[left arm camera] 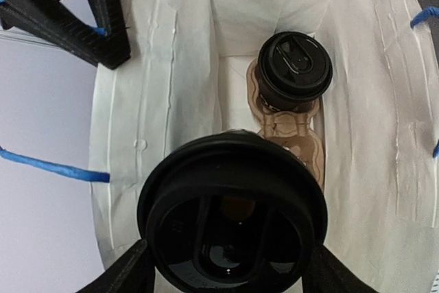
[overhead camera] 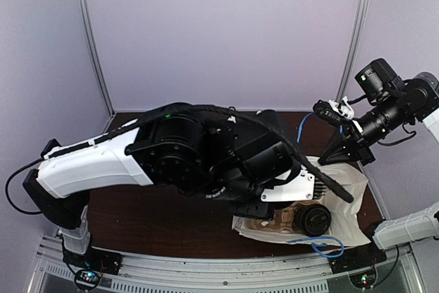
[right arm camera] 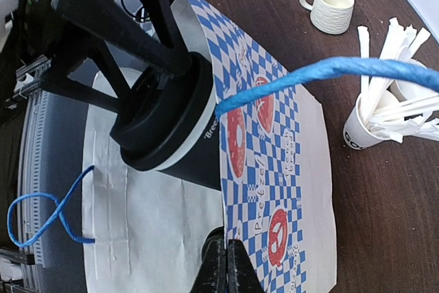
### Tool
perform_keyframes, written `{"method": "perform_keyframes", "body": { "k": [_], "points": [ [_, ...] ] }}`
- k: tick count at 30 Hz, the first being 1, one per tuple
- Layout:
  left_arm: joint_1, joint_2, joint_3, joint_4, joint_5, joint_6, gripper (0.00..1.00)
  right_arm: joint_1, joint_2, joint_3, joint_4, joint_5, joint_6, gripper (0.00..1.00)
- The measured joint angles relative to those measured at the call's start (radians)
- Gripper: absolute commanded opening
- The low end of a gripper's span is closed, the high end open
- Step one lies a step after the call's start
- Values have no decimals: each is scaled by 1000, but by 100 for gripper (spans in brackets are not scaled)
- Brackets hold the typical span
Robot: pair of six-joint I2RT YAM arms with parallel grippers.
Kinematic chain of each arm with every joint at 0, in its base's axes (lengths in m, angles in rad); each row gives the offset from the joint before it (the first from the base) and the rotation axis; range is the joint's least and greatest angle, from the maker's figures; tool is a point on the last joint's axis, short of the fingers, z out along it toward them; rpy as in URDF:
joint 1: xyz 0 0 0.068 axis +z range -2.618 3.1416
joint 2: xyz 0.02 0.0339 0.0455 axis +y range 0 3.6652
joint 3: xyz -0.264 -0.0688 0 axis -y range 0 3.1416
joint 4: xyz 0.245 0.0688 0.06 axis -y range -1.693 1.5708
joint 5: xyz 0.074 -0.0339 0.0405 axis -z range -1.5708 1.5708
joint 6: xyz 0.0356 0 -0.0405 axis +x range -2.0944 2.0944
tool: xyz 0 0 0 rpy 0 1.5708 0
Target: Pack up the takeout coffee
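Observation:
My left gripper [left arm camera: 230,269] is shut on one takeout coffee cup [left arm camera: 232,214], a black cup with a black lid, and holds it upright in the mouth of a white paper bag [left arm camera: 171,80]. In the right wrist view that cup [right arm camera: 171,125] hangs just inside the bag's rim. A second lidded cup [left arm camera: 295,70] stands deeper in the bag in a brown cardboard carrier [left arm camera: 291,135]; the top view shows it too [overhead camera: 313,220]. My right gripper [right arm camera: 227,269] is shut on the bag's blue-checked wall [right arm camera: 274,190] and holds the mouth open.
A cream handled mug [right arm camera: 330,6] and a white cup of stirrers [right arm camera: 384,111] stand on the dark wooden table [right arm camera: 384,224] beyond the bag. Blue bag handles [right arm camera: 329,73] hang loose around the opening. My left arm [overhead camera: 171,152] spans the table.

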Motion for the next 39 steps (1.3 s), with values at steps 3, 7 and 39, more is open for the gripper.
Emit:
{"method": "perform_keyframes", "body": {
  "k": [3, 7, 39],
  "points": [
    [-35, 18, 0, -2, -58, 0, 67, 2, 3, 5, 0, -27, 16, 4],
    [-77, 41, 0, -25, -133, -3, 66, 14, 2, 3, -2, -73, 21, 16],
    [-216, 105, 89, -299, -241, -317, 65, 77, 74, 160, -135, -220, -149, 60]
  ]
}}
